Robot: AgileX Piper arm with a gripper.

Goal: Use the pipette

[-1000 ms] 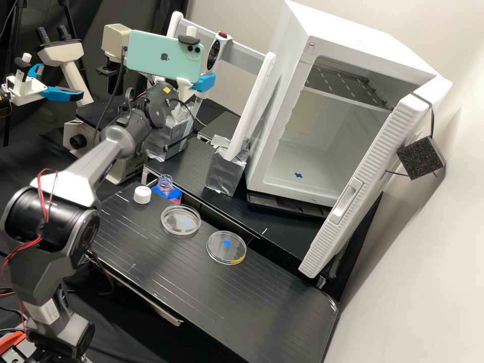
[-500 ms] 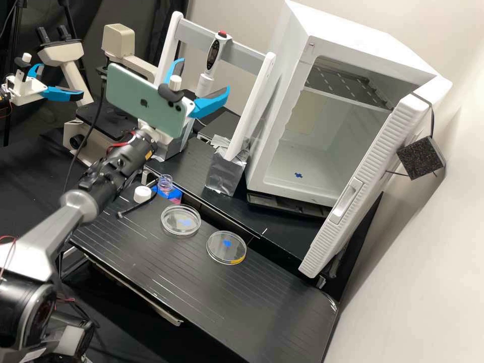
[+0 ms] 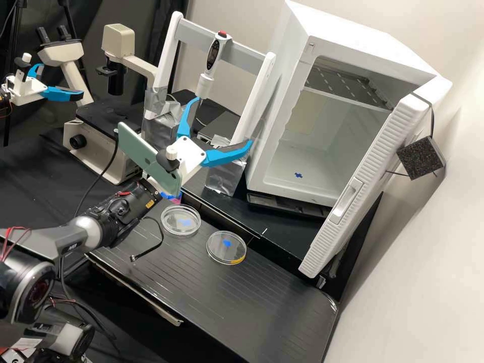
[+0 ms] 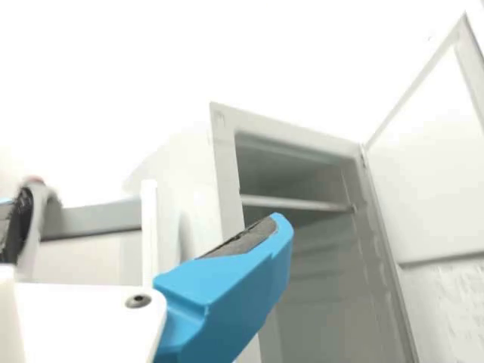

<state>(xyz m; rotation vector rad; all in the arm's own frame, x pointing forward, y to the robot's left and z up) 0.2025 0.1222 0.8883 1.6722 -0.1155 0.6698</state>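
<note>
The gripper [image 3: 224, 122] stands open in the high view, its blue fingers spread in front of the white rack and lower than the pipette's body. White with a dark display and red button, the pipette [image 3: 214, 56] hangs upright at the rack's grey crossbar, apart from the fingers. In the wrist view the open gripper [image 4: 144, 216] has nothing held, and the pipette [image 4: 36, 227] appears beside one finger's dark pad. Two clear round dishes, one [image 3: 180, 220] with a blue mark beneath and another [image 3: 226, 247] with blue and yellow marks, lie on the bench.
Right of the rack [image 3: 258, 96] stands a white incubator [image 3: 282, 75], its door [image 3: 363, 186] swung open. A microscope [image 3: 96, 146] is behind the arm at the left. The green phone on the arm hides most of the bottle's blue holder [image 3: 174, 198]. A loose cable hangs over the bench.
The arm has swung and lowered, bringing the gripper from beside the rack's left post to in front of the rack. Its fingers stayed open; the bottle and white cap became covered.
</note>
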